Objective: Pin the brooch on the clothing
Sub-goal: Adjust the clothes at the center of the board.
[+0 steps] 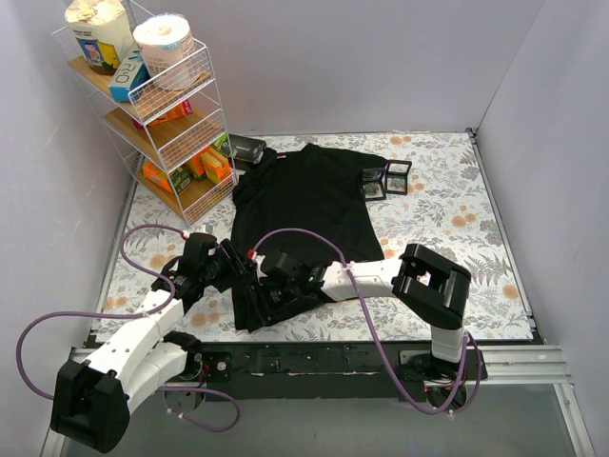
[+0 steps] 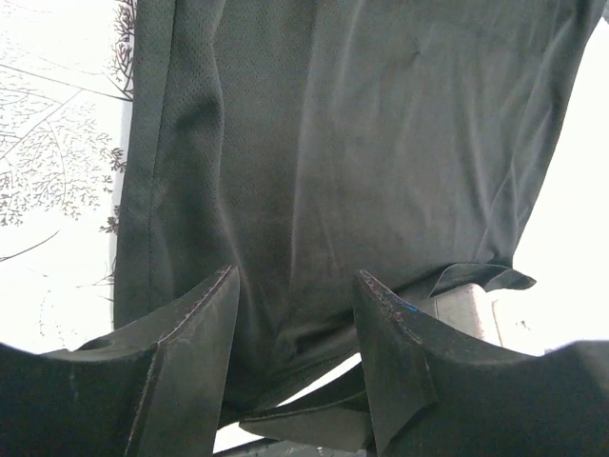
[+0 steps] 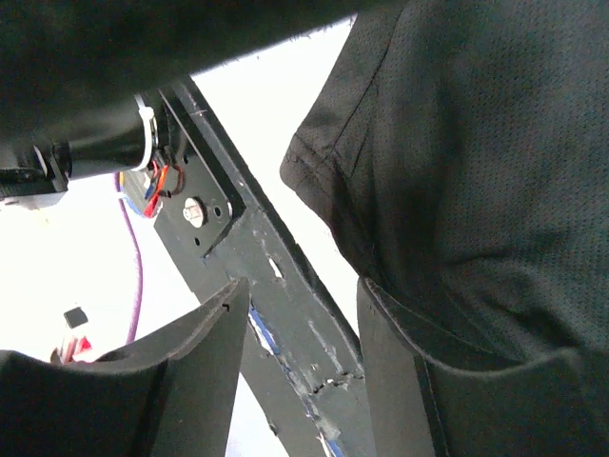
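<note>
**A:** Where's the brooch?

**B:** I can't find it in any view. The black T-shirt (image 1: 309,200) lies on the floral table (image 1: 447,224) with its collar to the far side. Its near hem is rumpled at the table's near edge, where both arms reach in.

**A:** Could it be up by the collar?

**B:** Two small black frame boxes (image 1: 385,180) stand at the shirt's far sleeve. Whatever they hold is too small to read.

**A:** And the grippers?

**B:** The left gripper (image 2: 295,276) has its fingers spread, with dark mesh cloth filling the gap beyond them and nothing pinched. The right gripper (image 3: 303,283) is also spread, and the table's black front rail (image 3: 285,324) shows between its fingers. A folded hem hangs by one finger; I can't tell whether they touch. From above, both sets of fingertips vanish against the black cloth.

**A:** Anything else?

**B:** There's a wire rack (image 1: 166,105) at the far left, its top cut off. A dark object (image 1: 247,149) sits beside the other sleeve, and I can't tell what it is.
</note>
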Controlling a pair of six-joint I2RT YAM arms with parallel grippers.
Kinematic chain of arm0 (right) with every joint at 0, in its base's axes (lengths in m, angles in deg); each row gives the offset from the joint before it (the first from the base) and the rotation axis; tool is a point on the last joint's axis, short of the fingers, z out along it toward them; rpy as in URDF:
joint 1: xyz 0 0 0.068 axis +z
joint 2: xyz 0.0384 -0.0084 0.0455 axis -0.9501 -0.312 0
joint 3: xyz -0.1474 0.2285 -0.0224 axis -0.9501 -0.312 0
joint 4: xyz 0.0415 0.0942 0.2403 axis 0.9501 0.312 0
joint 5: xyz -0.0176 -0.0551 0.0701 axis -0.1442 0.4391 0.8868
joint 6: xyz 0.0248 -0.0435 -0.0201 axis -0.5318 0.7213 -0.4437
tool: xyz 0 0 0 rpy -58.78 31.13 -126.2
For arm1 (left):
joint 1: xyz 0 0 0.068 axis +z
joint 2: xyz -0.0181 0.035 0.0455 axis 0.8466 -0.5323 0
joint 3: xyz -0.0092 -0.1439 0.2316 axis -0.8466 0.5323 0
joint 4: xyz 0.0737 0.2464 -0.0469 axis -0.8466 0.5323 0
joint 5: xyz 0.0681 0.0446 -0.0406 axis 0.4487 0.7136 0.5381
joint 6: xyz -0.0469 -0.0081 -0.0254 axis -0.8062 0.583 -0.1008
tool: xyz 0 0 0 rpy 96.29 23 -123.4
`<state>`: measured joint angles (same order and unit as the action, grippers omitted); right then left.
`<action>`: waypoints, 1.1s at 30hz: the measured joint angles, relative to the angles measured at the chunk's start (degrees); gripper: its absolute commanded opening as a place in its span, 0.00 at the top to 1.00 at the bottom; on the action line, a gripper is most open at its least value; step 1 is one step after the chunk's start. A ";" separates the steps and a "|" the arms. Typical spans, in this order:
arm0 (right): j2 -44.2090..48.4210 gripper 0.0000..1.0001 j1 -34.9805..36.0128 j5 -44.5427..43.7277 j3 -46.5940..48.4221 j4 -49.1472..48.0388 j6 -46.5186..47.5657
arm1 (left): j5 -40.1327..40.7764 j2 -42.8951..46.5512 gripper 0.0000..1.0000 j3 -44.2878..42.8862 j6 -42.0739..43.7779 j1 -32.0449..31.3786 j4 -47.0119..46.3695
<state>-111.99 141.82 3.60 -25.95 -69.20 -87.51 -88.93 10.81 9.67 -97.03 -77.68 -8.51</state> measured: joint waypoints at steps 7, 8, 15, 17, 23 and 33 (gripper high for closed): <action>-0.07 0.39 0.50 -3.02 -0.02 0.15 -2.69 | -1.20 -1.31 0.50 2.10 -1.97 0.00 -5.40; 0.07 0.39 0.50 -3.69 -0.13 0.26 -2.60 | -1.44 -1.66 0.50 2.16 -1.99 0.00 -6.01; 11.06 0.36 0.35 -6.84 -4.04 4.09 5.53 | -3.15 -5.68 0.50 2.38 -1.92 0.00 -13.92; 14.88 0.36 -1.84 -6.34 -4.76 4.35 8.46 | -3.43 -7.04 0.50 2.38 -1.90 0.00 -15.80; 15.63 0.39 -12.50 -7.37 -5.01 5.99 15.17 | -4.66 -11.02 0.50 2.10 -1.25 0.00 -20.90; 13.81 0.45 -15.61 -7.93 -11.93 8.68 19.26 | -5.46 -15.76 0.53 1.95 1.16 -0.02 -25.51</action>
<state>-98.17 126.21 -4.33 -37.89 -60.52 -68.26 -94.40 -4.95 11.61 -95.87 -77.70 -34.02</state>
